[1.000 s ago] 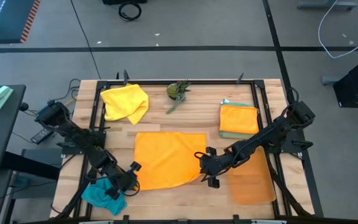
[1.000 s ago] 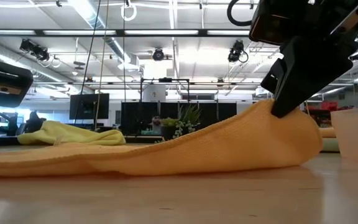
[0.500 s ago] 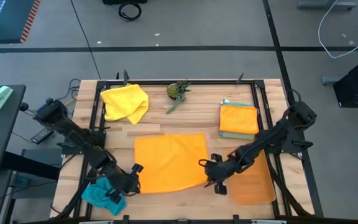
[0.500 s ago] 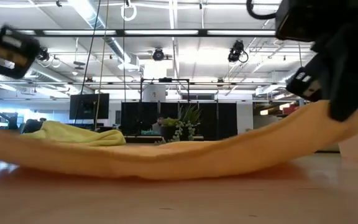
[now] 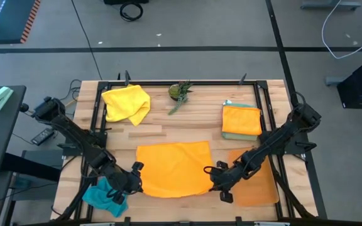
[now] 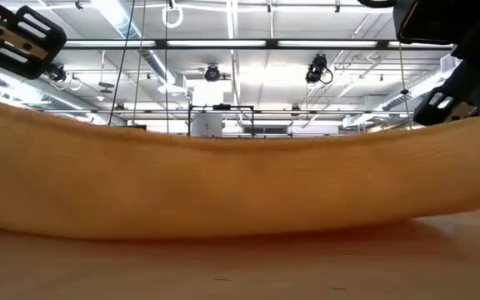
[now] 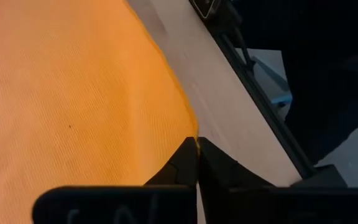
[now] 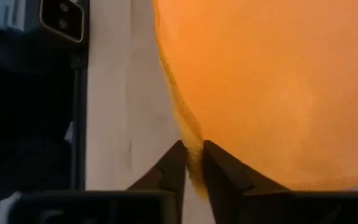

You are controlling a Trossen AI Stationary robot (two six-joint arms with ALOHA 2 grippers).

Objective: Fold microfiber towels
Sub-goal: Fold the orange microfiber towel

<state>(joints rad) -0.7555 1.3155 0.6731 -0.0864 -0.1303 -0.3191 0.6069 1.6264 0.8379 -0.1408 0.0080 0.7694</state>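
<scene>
An orange microfiber towel [image 5: 173, 168] is spread out near the table's front edge. In the low view this towel [image 6: 240, 183] sags between two raised ends. My left gripper [image 5: 137, 182] is shut on its near left corner. My right gripper [image 5: 213, 182] is shut on its near right corner. A crumpled yellow towel [image 5: 126, 103] lies at the far left. A teal towel [image 5: 105, 196] lies at the near left corner, beside my left arm. A folded orange towel [image 5: 241, 119] rests on a pale green one at the far right. My left gripper pinches the towel's edge at its near left corner [image 7: 190, 132] between its two fingers, slanting down from the table's left. That corner is lifted off the table. My right gripper pinches the towel's edge at its near right corner [image 8: 190, 138] between its two fingers, slanting down from the table's right. That end is raised and the cloth sags toward the middle.
A small green plant [image 5: 180, 92] stands at the far middle. A flat translucent orange mat [image 5: 256, 185] lies at the near right, under my right arm. Black frame rails [image 5: 98, 119] run along the table's sides.
The orange towel has slid toward the table's near edge. My right gripper has moved toward the near edge with its corner. My left gripper has risen, and the towel's left end, which lay flat a second ago, now hangs lifted off the table.
</scene>
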